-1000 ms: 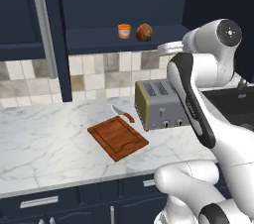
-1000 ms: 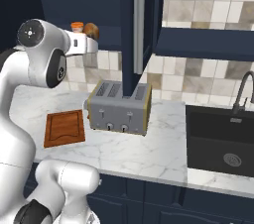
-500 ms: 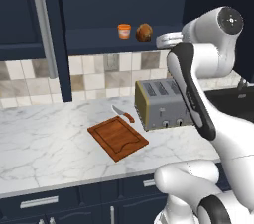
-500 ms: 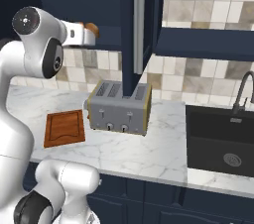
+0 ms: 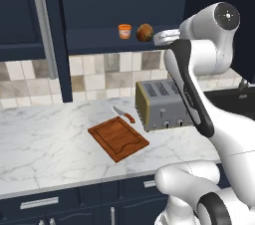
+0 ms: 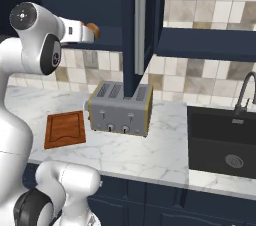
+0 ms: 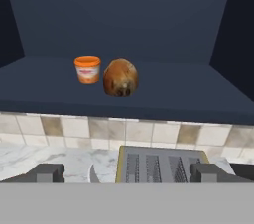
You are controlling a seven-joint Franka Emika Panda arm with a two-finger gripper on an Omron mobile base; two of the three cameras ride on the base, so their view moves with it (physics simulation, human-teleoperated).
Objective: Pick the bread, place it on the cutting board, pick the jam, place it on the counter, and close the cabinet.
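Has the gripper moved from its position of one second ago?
Yes. In the left base view the gripper has travelled left, nearer the bread on the cabinet shelf. Its jaws are open and hold nothing.

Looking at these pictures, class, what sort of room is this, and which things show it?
A kitchen, rendered: a toaster on a marble counter, a sink with tap, and an open wall cabinet.

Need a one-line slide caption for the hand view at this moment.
Open jaws face the open cabinet, where the bread sits beside the jam on the shelf, above the toaster.
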